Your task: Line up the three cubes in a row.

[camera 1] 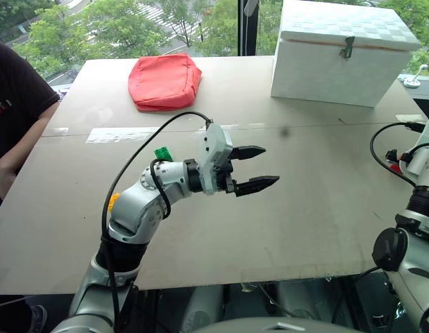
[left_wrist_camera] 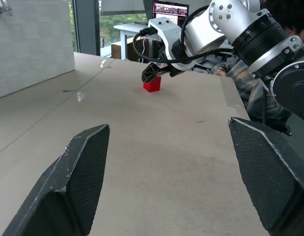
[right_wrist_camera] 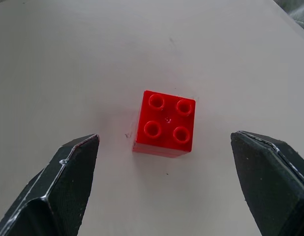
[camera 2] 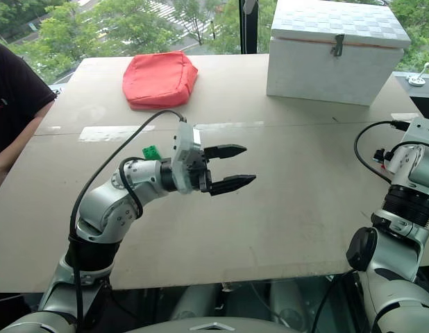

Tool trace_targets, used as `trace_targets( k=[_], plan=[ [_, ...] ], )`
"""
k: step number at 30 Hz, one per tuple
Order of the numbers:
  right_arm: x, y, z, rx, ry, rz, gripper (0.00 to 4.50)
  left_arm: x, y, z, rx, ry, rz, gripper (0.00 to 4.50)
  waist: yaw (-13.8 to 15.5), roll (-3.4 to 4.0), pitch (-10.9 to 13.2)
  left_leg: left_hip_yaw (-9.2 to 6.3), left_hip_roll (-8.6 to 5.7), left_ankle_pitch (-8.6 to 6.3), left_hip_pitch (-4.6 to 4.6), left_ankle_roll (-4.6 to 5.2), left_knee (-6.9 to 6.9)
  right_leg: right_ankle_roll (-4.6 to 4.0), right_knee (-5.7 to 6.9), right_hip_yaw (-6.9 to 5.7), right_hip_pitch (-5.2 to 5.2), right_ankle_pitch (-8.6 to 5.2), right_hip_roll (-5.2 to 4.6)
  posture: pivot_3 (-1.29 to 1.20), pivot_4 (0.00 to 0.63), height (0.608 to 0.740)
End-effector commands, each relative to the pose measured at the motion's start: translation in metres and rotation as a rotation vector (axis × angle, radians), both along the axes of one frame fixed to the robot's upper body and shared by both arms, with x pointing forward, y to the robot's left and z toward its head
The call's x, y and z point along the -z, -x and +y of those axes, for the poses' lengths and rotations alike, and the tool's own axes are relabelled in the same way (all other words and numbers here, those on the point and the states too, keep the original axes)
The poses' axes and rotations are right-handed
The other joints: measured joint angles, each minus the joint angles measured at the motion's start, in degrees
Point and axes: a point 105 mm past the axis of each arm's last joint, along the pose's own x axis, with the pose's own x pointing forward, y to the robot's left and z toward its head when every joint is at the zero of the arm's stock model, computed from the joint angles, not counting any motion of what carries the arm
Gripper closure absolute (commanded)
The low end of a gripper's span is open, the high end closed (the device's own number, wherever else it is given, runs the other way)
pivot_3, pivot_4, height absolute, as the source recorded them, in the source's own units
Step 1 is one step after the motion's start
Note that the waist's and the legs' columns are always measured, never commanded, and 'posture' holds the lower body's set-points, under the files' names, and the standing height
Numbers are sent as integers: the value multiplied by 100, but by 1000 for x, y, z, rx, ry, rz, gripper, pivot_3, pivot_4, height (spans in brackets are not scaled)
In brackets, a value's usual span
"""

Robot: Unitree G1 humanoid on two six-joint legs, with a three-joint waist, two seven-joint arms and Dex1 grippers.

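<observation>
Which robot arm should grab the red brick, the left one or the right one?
The right one, most likely. Its right pincer hangs open just above the red brick, one finger on each side. The left pincer is open over bare table, far from that brick.

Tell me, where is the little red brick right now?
The red brick sits studs-up on the table at the robot's right side, just beneath the right gripper, whose jaws stand open and apart from it.
</observation>
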Motion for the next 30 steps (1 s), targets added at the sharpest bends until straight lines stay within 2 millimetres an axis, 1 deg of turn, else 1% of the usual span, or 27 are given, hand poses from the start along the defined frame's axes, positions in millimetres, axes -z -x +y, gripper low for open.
trace_targets(
  k=[1,4,6,7,8,10,11,12,14,15,16,17,18,19,22,23,25,26,27,28,30],
  plan=[
    [-18,-2,-12,36,36,-64,99,-14,2,1,30,17,-68,554,1,0,0,4,0,0,0,0,0,0,-2,2,0,0,0,0,150,740],
    [-15,-2,-15,49,41,-47,99,-16,3,0,34,16,-73,554,1,0,0,17,0,0,2,0,0,0,-2,15,-1,0,0,0,150,740],
    [-13,-2,-17,54,44,-43,1028,-18,3,-1,36,18,-75,554,0,0,0,27,1,0,6,1,0,1,-2,24,-1,1,0,0,150,740],
    [-13,-3,-17,54,46,-42,1291,-18,3,-2,37,18,-76,554,1,0,0,30,1,0,7,1,0,3,-2,28,-1,2,0,0,150,740],
    [-11,-3,-17,52,37,-37,1679,-18,4,-2,36,19,-76,554,0,0,0,33,1,0,8,1,0,5,-1,31,-1,3,1,0,150,740],
    [-10,-3,-17,44,40,-25,2795,-18,4,-1,33,20,-75,554,-2,0,0,42,3,-1,10,2,0,7,-1,39,-2,4,1,0,150,740],
    [-10,-3,-17,40,41,-21,3164,-18,4,-1,31,20,-75,554,-1,0,0,44,3,-1,10,2,0,8,-1,41,-2,5,2,0,150,740],
    [-9,-4,-16,21,40,-15,3263,-18,5,0,27,22,-75,554,5,0,0,47,3,-1,12,3,0,9,-2,45,-2,5,2,0,150,740],
    [-10,-10,-4,-118,47,-20,3275,-17,6,3,13,23,-79,554,9,0,0,48,3,-2,11,5,1,11,-3,45,-2,7,2,0,150,740],
    [-14,-15,5,-223,50,-69,3275,-17,7,5,3,24,-79,554,3,0,0,49,3,-4,11,6,1,11,-4,46,-2,7,2,0,150,740],
    [-19,-21,21,-378,69,-110,3275,-16,8,8,-12,29,-78,554,-1,0,0,51,4,-5,11,8,0,12,-6,48,-2,7,3,0,150,740],
    [-27,-24,47,-584,96,-156,3275,-16,10,13,-28,35,-77,554,-2,0,0,53,6,-6,11,10,0,12,-7,49,-2,7,5,0,150,740],
    [-37,-24,77,-787,98,-226,3275,-16,13,18,-46,43,-75,554,-18,1,1,52,6,-7,10,11,0,13,-9,50,-3,7,6,0,150,740],
    [-45,-18,108,-995,105,-276,3275,-15,15,24,-73,48,-77,554,-65,5,4,50,11,-10,8,15,0,14,-9,54,-7,6,7,0,150,740],
    [-55,7,168,-1432,115,-308,3275,-10,19,40,-158,33,-81,554,-168,11,8,50,24,-14,12,21,-2,23,-6,74,-19,11,15,0,150,740],
    [-54,13,183,-1550,131,-301,3275,-8,20,46,-189,23,-74,554,-170,12,8,53,27,-14,14,21,-2,24,-7,76,-20,11,17,0,150,740],
    [-50,21,210,-1783,172,-255,3275,-4,29,59,-210,2,-34,554,-158,5,10,50,34,-15,22,20,-1,27,-6,72,-16,10,22,0,150,740],
    [-46,21,219,-1871,195,-224,3275,-2,34,64,-216,-11,-16,554,-155,1,11,47,36,-15,22,20,0,33,-5,69,-16,6,24,0,150,740],
    [-42,20,226,-1939,214,-194,3275,-1,38,69,-222,-27,-5,554,-147,1,12,48,40,-15,22,20,3,39,-6,69,-16,3,27,0,150,740],
    [-40,15,231,-1971,219,-177,3275,1,41,72,-224,-44,1,554,-136,-3,14,48,41,-14,23,19,4,36,-6,69,-16,5,26,0,150,740],
    [-29,3,236,-2026,280,-119,3275,3,47,78,-237,-63,19,554,-106,-5,15,49,41,-13,22,17,13,32,-6,68,-15,11,26,0,150,740]
  ],
)
